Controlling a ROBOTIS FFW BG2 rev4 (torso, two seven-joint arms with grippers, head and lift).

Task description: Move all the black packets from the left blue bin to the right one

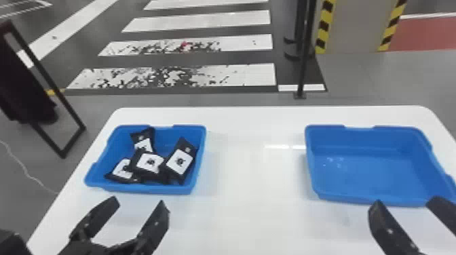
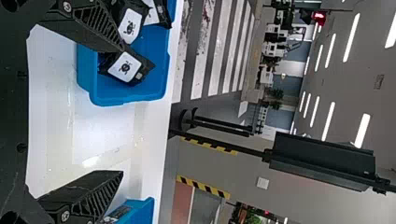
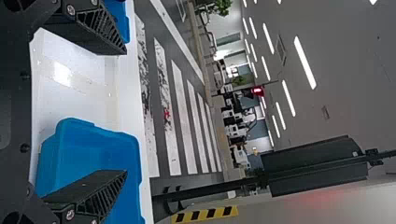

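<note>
Several black packets (image 1: 179, 161) with white labels lie heaped in the left blue bin (image 1: 146, 188). The right blue bin (image 1: 366, 176) holds nothing. My left gripper (image 1: 139, 202) stands open on the near side of the left bin, with nothing between its fingers. My right gripper (image 1: 403, 202) is open at the near edge of the right bin. In the left wrist view, the left gripper (image 2: 123, 111) has its fingers wide apart, with a packet (image 2: 125, 68) in the bin beyond. In the right wrist view, the right gripper (image 3: 126, 111) is spread, the right bin (image 3: 93, 144) beyond.
Both bins stand on a white table (image 1: 254, 176), with a wide stretch of tabletop between them. Behind the table a black post (image 1: 305, 54) rises from the floor. A black frame (image 1: 73, 135) stands on the floor at the left.
</note>
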